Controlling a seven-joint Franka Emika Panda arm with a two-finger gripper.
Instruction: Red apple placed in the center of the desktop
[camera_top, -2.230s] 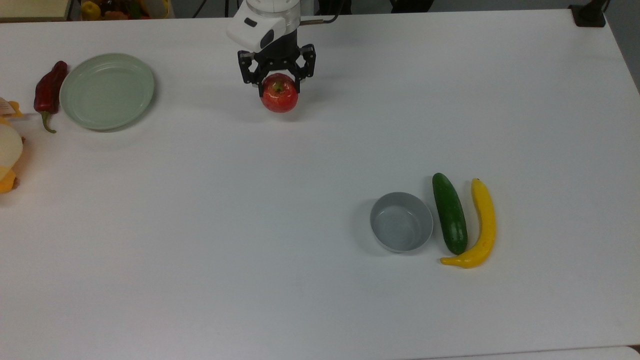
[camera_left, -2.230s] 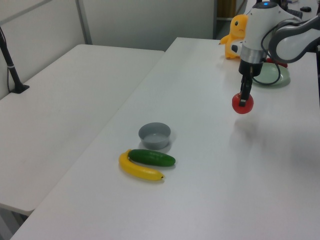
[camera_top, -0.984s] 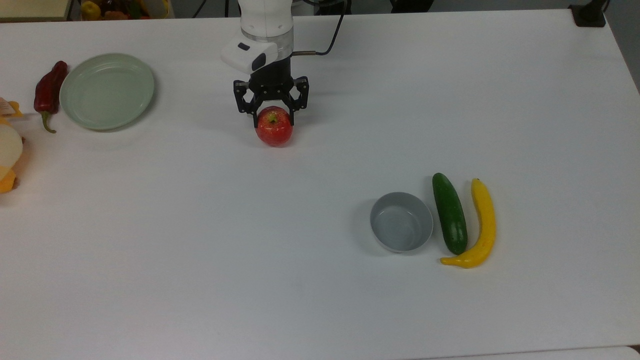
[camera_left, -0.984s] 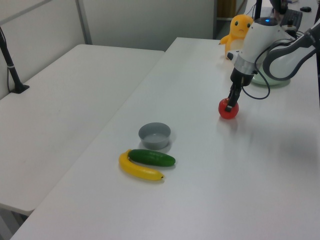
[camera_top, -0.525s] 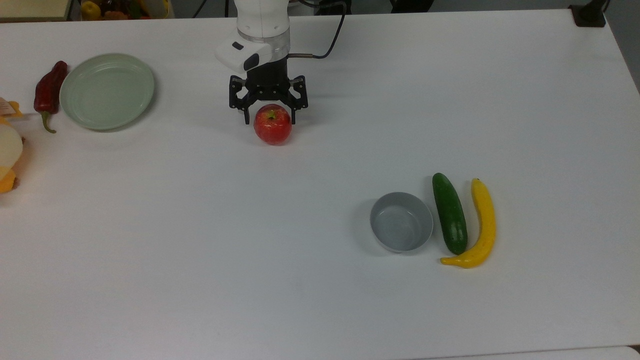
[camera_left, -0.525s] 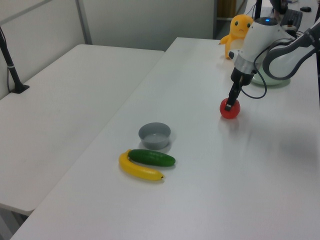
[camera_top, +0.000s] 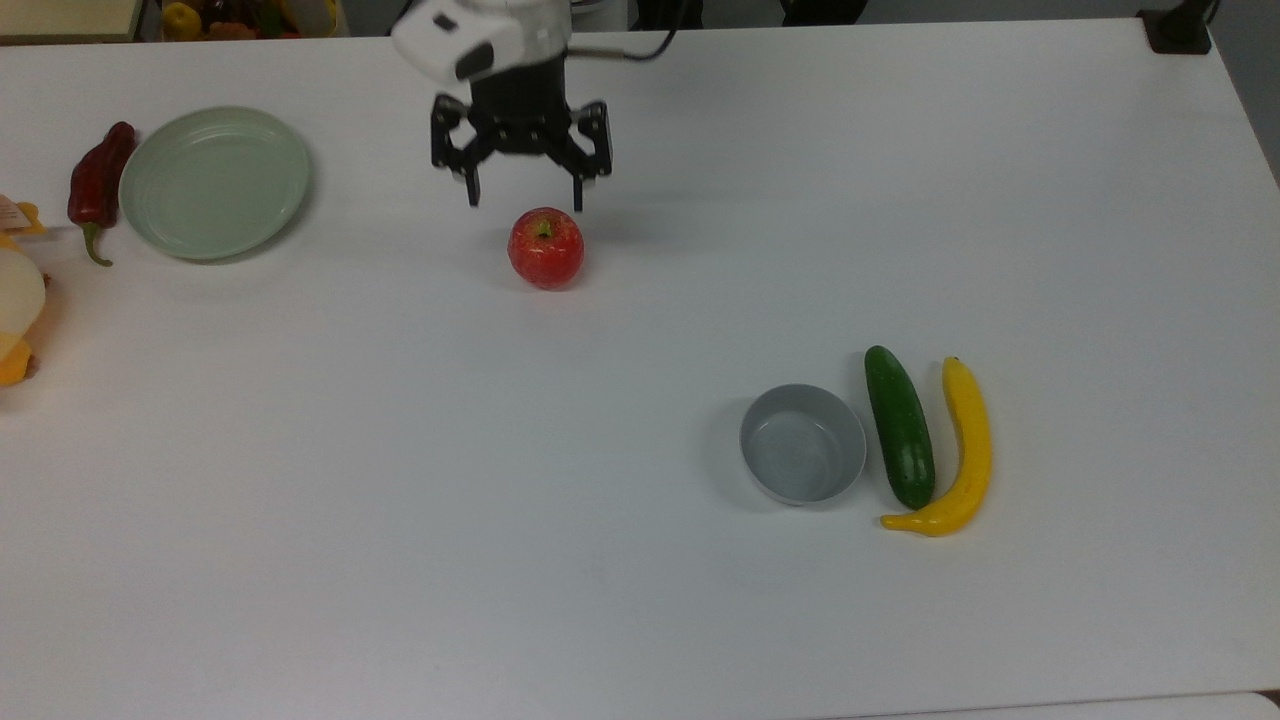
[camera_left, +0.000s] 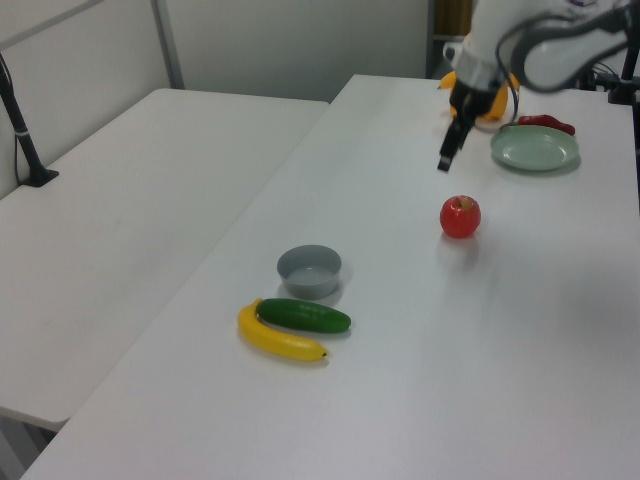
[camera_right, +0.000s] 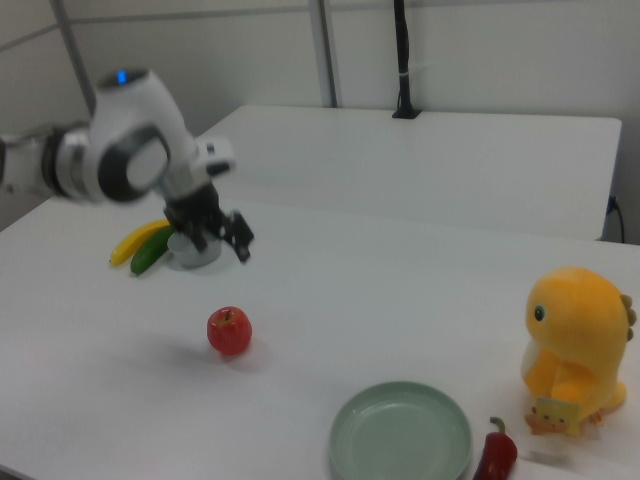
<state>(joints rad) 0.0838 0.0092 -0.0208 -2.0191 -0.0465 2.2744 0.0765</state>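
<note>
- Round glossy red apple (camera_top: 545, 248): resting stem-up on the plain white counter (camera_top: 420, 480), free of any grip.
- My black two-finger gripper (camera_top: 524, 200): fingers (camera_top: 578, 195) spread wide, empty, raised above the counter and apart from the apple, just beyond it toward the top view's top edge.
- Pale green round plate (camera_top: 214, 182): toward the top view's left, with a dark red chili pepper (camera_top: 98, 187) just beside it.
- Grey bowl (camera_top: 803, 443), green cucumber (camera_top: 899, 427), yellow banana (camera_top: 958, 455): grouped toward the top view's lower right, well apart from the apple.
</note>
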